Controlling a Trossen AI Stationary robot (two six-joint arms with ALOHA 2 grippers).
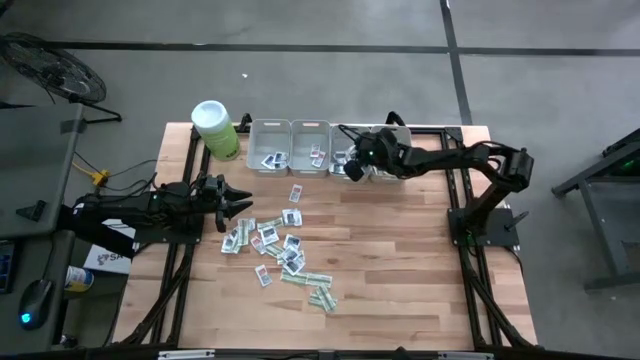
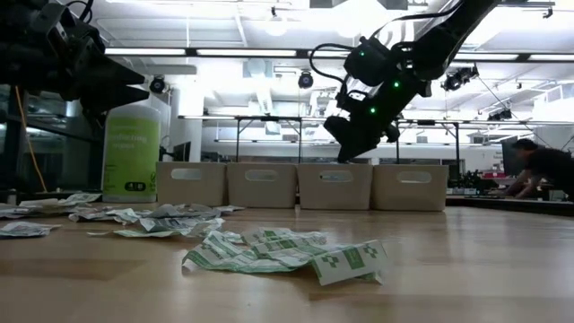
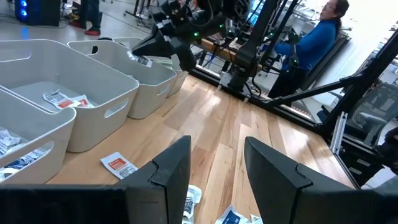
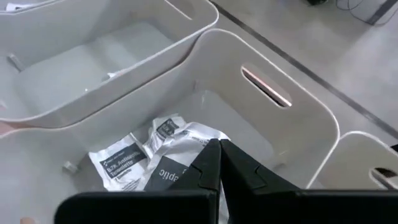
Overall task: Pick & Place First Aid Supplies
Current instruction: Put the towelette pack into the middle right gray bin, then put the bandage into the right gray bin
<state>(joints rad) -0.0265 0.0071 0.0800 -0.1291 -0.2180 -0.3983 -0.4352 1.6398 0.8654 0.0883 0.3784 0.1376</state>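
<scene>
Several first aid supplies, small flat paper packets [image 1: 280, 245], lie scattered mid-table; green-and-white strips [image 2: 287, 253] lie nearest. More packets rest in the grey bins [image 1: 268, 148] along the far edge. My right gripper [image 1: 350, 168] hangs slanting down over the third bin from the left [image 4: 292, 124], shut on a white packet with a dark label [image 4: 166, 177]. Below it, white packets [image 4: 121, 163] lie on that bin's floor. My left gripper [image 3: 214, 149] waits open and level at the table's left edge, touching nothing. My right gripper pinches the dark-labelled white packet by one edge [image 4: 189, 171] between its two fingers. The fingers slant down from the table's right side. The packet hangs beside the fingertips [image 3: 142, 60], lifted clear above the bin's floor.
A lime-green canister with a white lid [image 1: 215, 128] stands at the far left beside the bins. A red-printed packet [image 3: 118, 165] lies on the wood in front of the bins. A person in blue [image 3: 311, 37] is busy beyond the table's right side.
</scene>
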